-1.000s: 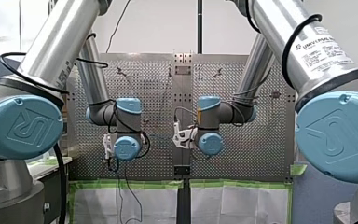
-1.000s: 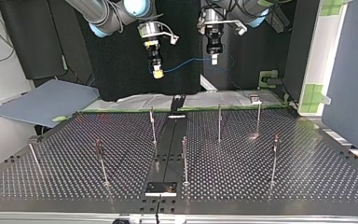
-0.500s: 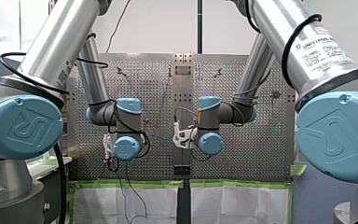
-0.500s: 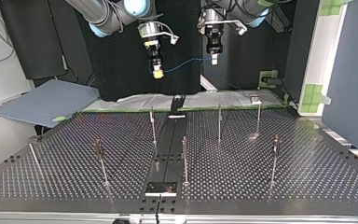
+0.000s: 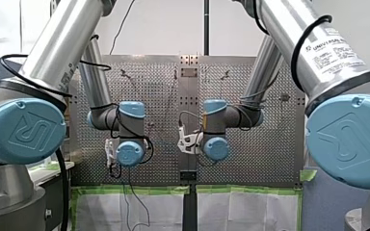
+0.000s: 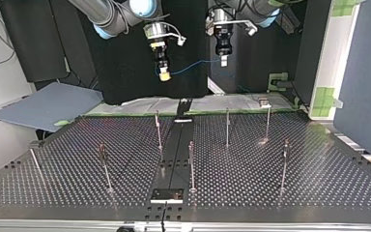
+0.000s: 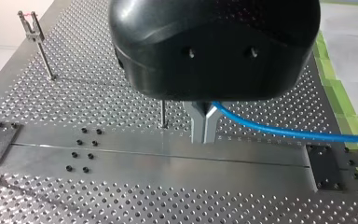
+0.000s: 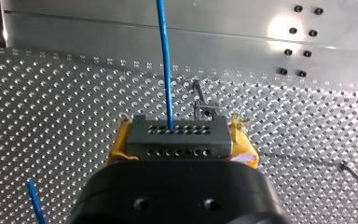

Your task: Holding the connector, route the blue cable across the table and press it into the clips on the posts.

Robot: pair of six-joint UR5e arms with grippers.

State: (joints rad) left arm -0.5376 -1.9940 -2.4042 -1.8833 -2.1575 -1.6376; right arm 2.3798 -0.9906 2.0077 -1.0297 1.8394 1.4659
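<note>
- Right end effector (image 8: 179,133), black body with yellow pads (image 8: 117,145): clamped on a grey rectangular connector (image 8: 176,142) with two rows of small holes, one pad against each short end
- Thin blue cable (image 8: 164,60) leaves the connector's upper row of holes and runs straight ahead of the end effector, over the perforated metal worktop (image 8: 51,93)
- A second short stretch of blue cable shows beside the right end effector's body; where it leads cannot be told
- Left end effector (image 7: 204,138), black housing with metal fingers (image 7: 198,122): fingers together, pinched on the blue cable (image 7: 279,132), which trails off sideways from them
- Top view: both end effectors hang high above the worktop (image 6: 280,188), the right one (image 6: 163,73) at the view's left, the left one (image 6: 223,61) at the view's right
- Cable (image 6: 195,65) spans the gap between them in a shallow sag, in the air, well apart from every post
- Slim upright metal posts (image 6: 227,126) stand spread over the worktop, small clips (image 6: 102,149) at their tops
- Flat unperforated metal strip (image 6: 174,159) runs down the worktop's middle, between the posts; in the left wrist view it lies under the left end effector
</note>
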